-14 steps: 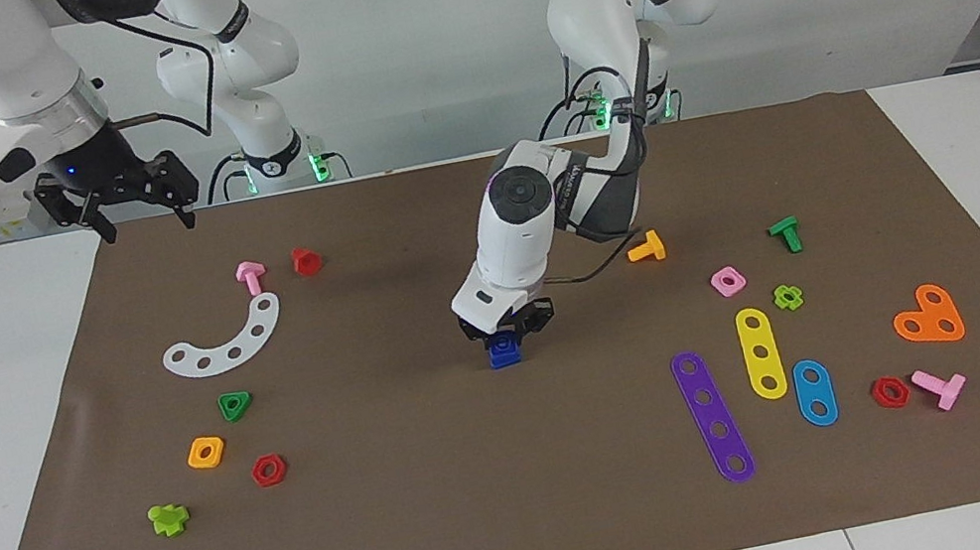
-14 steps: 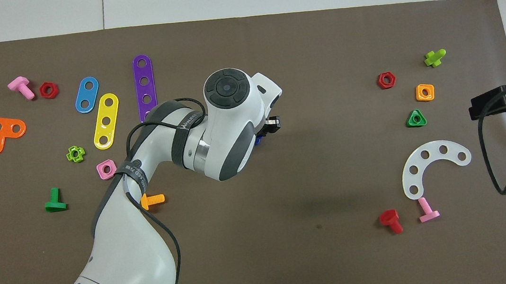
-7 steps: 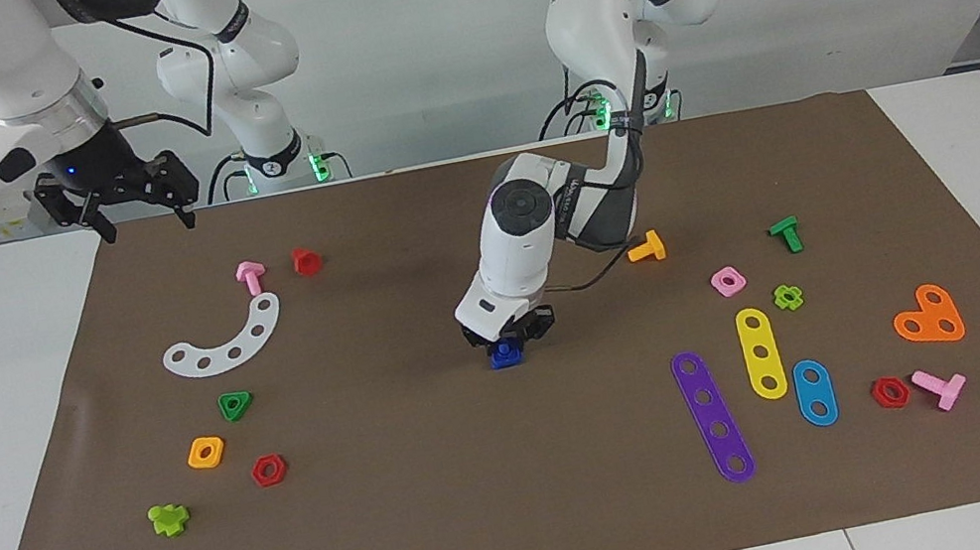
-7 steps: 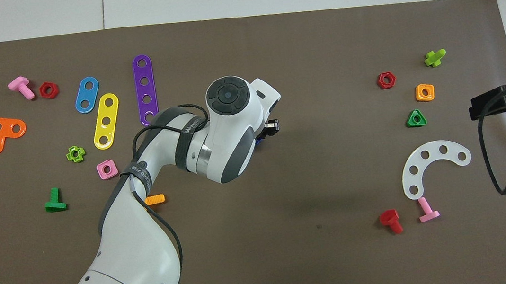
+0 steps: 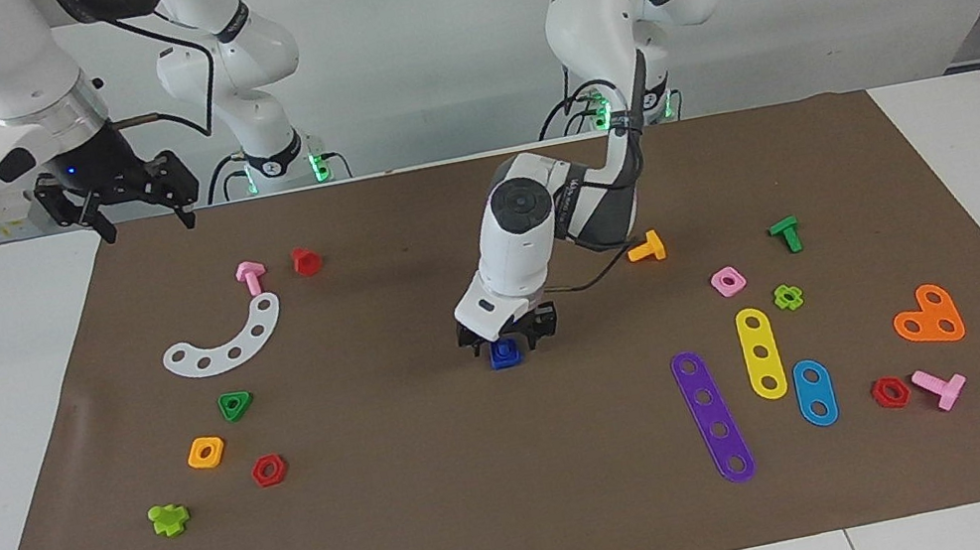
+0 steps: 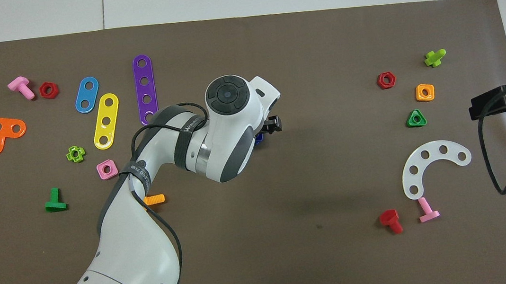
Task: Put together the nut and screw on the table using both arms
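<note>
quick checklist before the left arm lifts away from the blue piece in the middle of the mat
1. Left gripper open around the blue nut and screw: ok, fingers sit spread either side.
2. Blue piece resting on the mat: ok.
3. Nut fully threaded on the screw: cannot tell, the gripper hides it.
4. Fingers clear of the piece: cannot tell.
5. Right gripper open, waiting over the mat's corner at the right arm's end: ok.
6. Orange screw, the nearest loose part, apart from the gripper: ok.

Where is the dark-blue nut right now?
The dark-blue nut sits on the brown mat near its middle, directly under the left gripper, whose fingers straddle it.
</note>
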Robot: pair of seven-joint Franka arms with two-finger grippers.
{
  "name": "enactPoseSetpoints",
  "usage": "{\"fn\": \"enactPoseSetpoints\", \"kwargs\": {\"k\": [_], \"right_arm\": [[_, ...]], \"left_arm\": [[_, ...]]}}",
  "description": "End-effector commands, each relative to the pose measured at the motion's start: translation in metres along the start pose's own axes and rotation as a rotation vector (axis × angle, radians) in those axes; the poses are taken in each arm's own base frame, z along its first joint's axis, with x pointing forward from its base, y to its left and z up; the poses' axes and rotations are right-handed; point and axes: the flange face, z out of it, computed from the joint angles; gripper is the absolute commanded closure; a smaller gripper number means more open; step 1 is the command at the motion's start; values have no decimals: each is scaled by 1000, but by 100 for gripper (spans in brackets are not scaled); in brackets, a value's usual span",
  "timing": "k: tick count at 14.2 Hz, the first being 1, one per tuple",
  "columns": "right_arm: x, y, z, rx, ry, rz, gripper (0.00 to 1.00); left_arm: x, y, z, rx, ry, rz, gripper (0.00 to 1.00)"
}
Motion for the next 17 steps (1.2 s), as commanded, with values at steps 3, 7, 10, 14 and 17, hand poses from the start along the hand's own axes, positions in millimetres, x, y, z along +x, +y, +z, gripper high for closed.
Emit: {"fn": "enactPoseSetpoints", "kwargs": {"k": [3, 7, 10, 14, 17], "right_arm": [[-6, 1, -2, 13, 10, -27, 0], [-7, 1, -2, 15, 10, -27, 0], [-7, 1, -2, 15, 9, -27, 0], [-7, 1, -2, 15, 9, -27, 0], [-7, 1, -2, 15, 9, -27, 0]], "left_arm": [[60, -83, -68, 73, -35, -105, 0], [88, -216, -152, 81, -40, -30, 0], [84, -328, -210, 75, -49, 75, 0], [44, -396, -266, 97, -49, 139, 0], [9, -397, -285, 115, -100, 136, 0]]}}
